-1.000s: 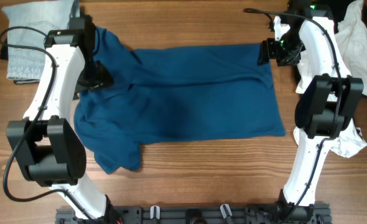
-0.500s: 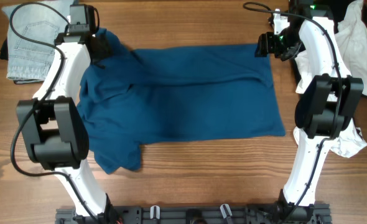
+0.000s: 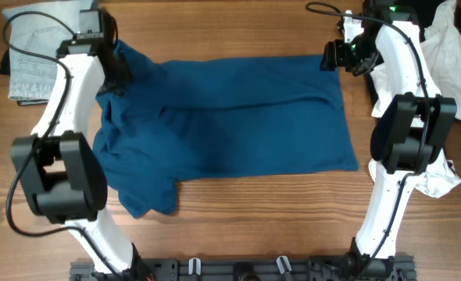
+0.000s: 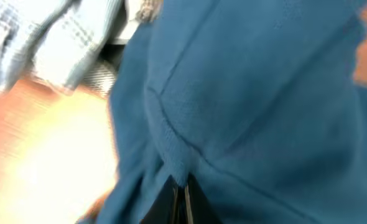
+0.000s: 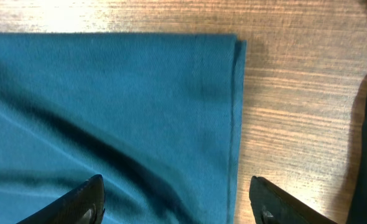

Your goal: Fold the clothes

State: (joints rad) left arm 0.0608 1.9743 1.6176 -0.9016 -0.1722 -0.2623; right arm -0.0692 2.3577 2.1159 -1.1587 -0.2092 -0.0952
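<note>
So the blue shirt (image 3: 238, 117) is lying spread out across the middle of the wooden tabletop (image 3: 254, 226). Its straight hem end is pointing toward the right arm and the sleeve end is bunching up on the left. A long crease is running sideways across the upper part of the body, and one sleeve is sticking out toward the near edge at the lower left.

The left hand (image 3: 115, 69) is sitting at the far left corner of the shirt, around the shoulder area. Its wrist view is coming out pretty blurry, but the dark fingers (image 4: 182, 199) are looking pressed together with a ridge of blue fabric pinched between them, so it's gripping the shirt.

The right hand (image 3: 330, 58) is hanging over the far right corner of the shirt. Its fingers (image 5: 89, 200) are standing wide apart and holding nothing. The shirt's corner is lying flat below them, with bare wood showing beside it. That hand isn't actually touching the cloth.

Some light jeans (image 3: 33, 66) are lying at the far left just beyond the left hand, and a white cloth (image 3: 452, 47) is piling up at the far right behind the right arm.
</note>
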